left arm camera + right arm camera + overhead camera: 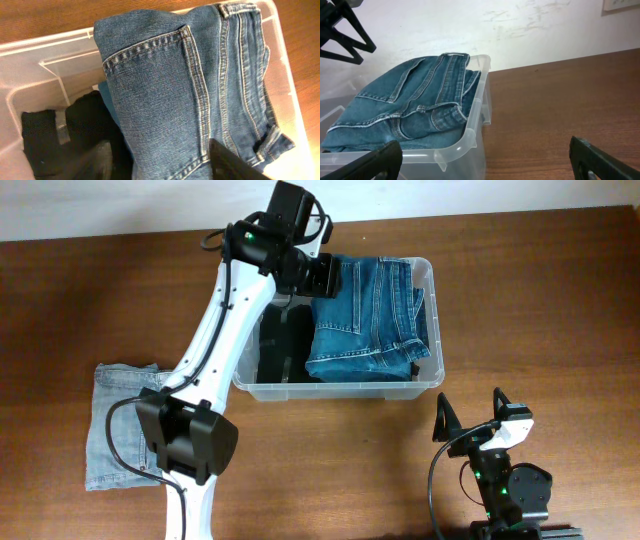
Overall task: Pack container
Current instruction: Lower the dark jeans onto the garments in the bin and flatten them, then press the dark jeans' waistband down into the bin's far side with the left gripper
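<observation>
Dark brown wooden table (560, 300), with a pale wall along its far edge.

Nearest, at 5 o'clock from the container, the right gripper (468, 402) sits above bare table. Its jaws are spread wide and hold nothing. In the right wrist view both its fingers (382, 157) frame the container's near corner from well apart.

At 8 o'clock from the container, a piece of faded light denim (115, 425) lies flat on the table, partly under the left arm.

The container (340, 390) stands upright at mid-table, clear plastic, open at the top. Inside, folded blue jeans (370, 320) fill the 3 o'clock half, piled up to the rim (475, 117). The back pocket (150, 90) faces up. A black garment (285, 345) lies lower in the 9 o'clock half, just beside the jeans.

Farthest, the left gripper (325, 275) is over the container's far side, just left of its middle, at the left edge of the jeans. Its left wrist view shows its fingers (227, 162) set well apart over the denim, nothing clamped. Whether the fingertips touch the cloth cannot be told.
</observation>
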Available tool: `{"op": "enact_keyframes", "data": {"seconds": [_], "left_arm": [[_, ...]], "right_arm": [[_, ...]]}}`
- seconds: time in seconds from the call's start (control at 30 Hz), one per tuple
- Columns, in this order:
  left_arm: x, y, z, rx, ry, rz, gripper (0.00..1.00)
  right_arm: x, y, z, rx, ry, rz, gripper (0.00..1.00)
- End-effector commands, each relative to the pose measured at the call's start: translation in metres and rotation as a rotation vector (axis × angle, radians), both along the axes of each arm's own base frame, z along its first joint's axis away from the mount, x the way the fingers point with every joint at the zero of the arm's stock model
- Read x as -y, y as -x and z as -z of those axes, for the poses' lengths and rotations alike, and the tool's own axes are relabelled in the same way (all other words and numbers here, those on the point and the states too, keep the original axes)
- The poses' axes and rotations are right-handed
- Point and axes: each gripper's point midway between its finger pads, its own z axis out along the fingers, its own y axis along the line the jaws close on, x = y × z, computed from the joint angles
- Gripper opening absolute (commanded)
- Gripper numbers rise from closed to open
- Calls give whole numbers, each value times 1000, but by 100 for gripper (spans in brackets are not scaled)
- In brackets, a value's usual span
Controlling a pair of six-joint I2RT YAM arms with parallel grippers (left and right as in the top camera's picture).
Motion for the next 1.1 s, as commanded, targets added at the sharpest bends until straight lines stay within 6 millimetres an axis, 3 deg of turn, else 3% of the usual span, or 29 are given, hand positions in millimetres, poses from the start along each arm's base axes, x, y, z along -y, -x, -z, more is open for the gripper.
{"op": "enact_keyframes", "data": {"seconds": [0.0,0.1,0.23,0.37,0.63,0.7,0.93,1.07], "left_arm": [[1,-2,-11,57,-33,22,48],[1,-8,-4,62,-45,14,31],[-1,-20,18,57,-80,-3,24],[5,-27,56,7,-98,4,15],[16,-10,111,-144,-105,48,13],[18,-2,120,-185,-115,59,7],[41,17,120,-184,-131,133,6],[50,12,92,-73,-175,150,6]], "right_arm": [[3,0,3,-2,10,14,98],[3,0,3,-2,10,14,98],[3,0,3,-2,10,14,98],[3,0,3,-2,10,14,99],[3,0,3,-2,10,14,98],[3,0,3,-2,10,14,98],[3,0,3,-2,10,14,98],[3,0,3,-2,10,14,98]]}}
